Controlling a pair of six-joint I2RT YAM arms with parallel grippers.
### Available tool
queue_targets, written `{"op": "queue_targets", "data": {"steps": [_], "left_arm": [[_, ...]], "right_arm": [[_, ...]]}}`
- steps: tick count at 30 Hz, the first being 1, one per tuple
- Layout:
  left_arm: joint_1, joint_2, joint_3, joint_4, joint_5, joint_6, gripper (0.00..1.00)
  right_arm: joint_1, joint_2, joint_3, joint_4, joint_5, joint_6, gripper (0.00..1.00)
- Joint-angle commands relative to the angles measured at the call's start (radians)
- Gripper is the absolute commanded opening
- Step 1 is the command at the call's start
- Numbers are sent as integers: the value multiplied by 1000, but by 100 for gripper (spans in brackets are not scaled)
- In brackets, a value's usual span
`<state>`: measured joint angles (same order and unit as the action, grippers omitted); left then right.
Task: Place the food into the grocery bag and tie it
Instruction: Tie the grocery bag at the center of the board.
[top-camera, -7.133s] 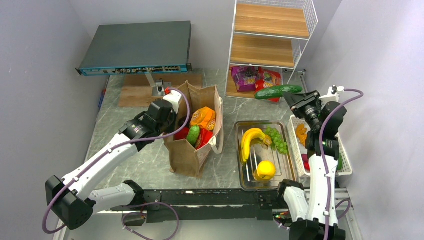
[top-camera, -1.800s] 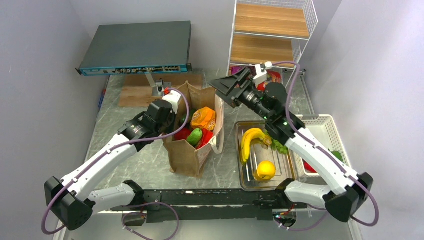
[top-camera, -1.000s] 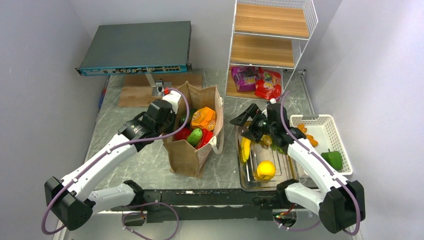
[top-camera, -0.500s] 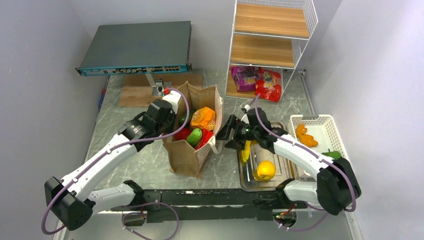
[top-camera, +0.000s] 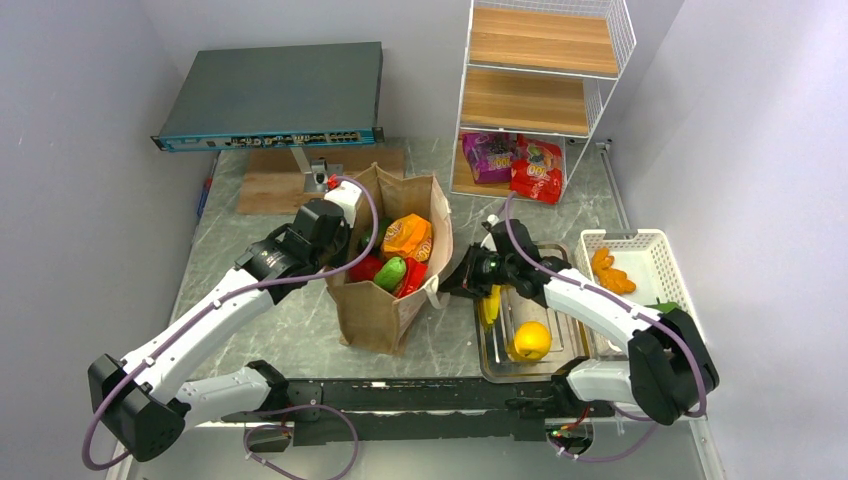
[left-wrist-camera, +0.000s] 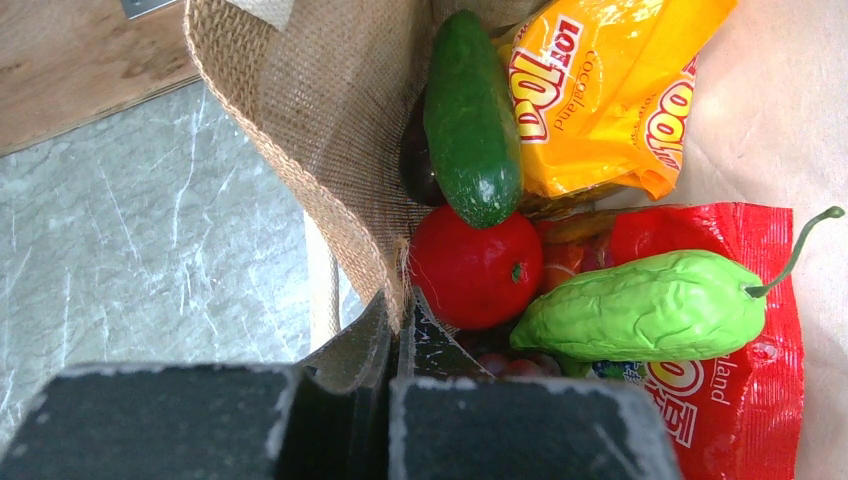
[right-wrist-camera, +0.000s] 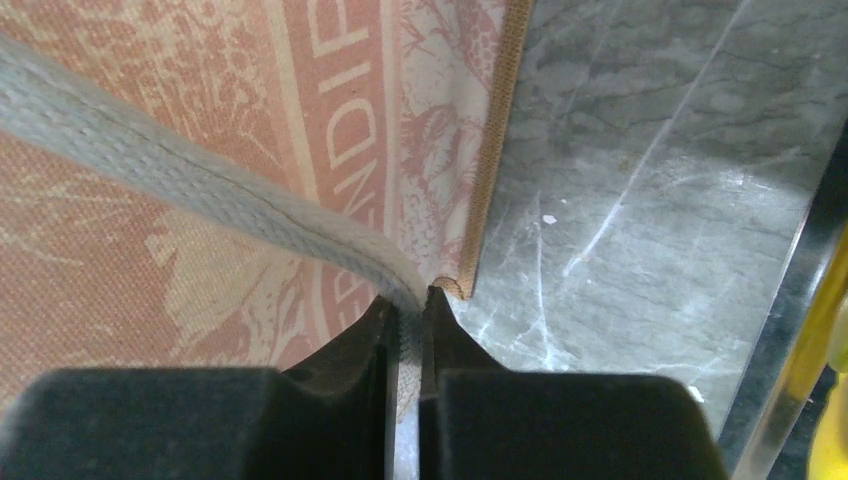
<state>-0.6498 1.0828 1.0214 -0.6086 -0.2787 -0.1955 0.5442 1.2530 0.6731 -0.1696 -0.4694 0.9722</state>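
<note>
The brown grocery bag (top-camera: 375, 310) stands open mid-table. Inside it lie food items: a green cucumber (left-wrist-camera: 470, 120), an orange snack packet (left-wrist-camera: 600, 90), a red apple (left-wrist-camera: 475, 265), a wrinkled green vegetable (left-wrist-camera: 640, 310) and a red packet (left-wrist-camera: 730, 400). My left gripper (left-wrist-camera: 400, 300) is shut on the bag's left rim (left-wrist-camera: 330, 150), one finger inside and one outside. At the bag's right side, my right gripper (right-wrist-camera: 408, 305) is shut on the cream rope handle (right-wrist-camera: 200, 180), close to the bag's printed wall (right-wrist-camera: 250, 60). In the top view that gripper (top-camera: 452, 283) sits between bag and tray.
A metal tray (top-camera: 480, 365) right of the bag holds a banana (top-camera: 492, 300) and a lemon (top-camera: 530, 340). A white basket (top-camera: 650, 250) stands at the far right. Snack packets (top-camera: 515, 160) lie under the wire shelf. A wooden board (top-camera: 270, 180) and grey box (top-camera: 270, 95) sit behind.
My right gripper has swung left from above the tray to the bag's right side and closed on the rope handle. The left arm and bag have not moved.
</note>
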Motion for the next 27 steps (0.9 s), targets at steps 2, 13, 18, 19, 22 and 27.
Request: {"op": "queue_targets", "data": {"steps": [2,13,18,19,22,27], "left_arm": [[-6,-19,26,12,-5,12,0],[-6,-35,27,6,-26,7,0],[-5,-49,28,4,-52,0,0],[-6,-54,28,2,-60,-1,4],[-6,-65,25,2,-91,-3,21],[-3,-90,33,-13,-178,-19,63]], "right_arm": [[3,-42,83,-150,81,-78,0],[-3,-177,454,-565,440,-235,0],[-7,-169,595,-637,528,-274,0],[-8,-164,624,-647,538,-281,0],[-9,-150,681,-666,565,-296,0],[-17,-123,773,-703,609,-325,0]]}}
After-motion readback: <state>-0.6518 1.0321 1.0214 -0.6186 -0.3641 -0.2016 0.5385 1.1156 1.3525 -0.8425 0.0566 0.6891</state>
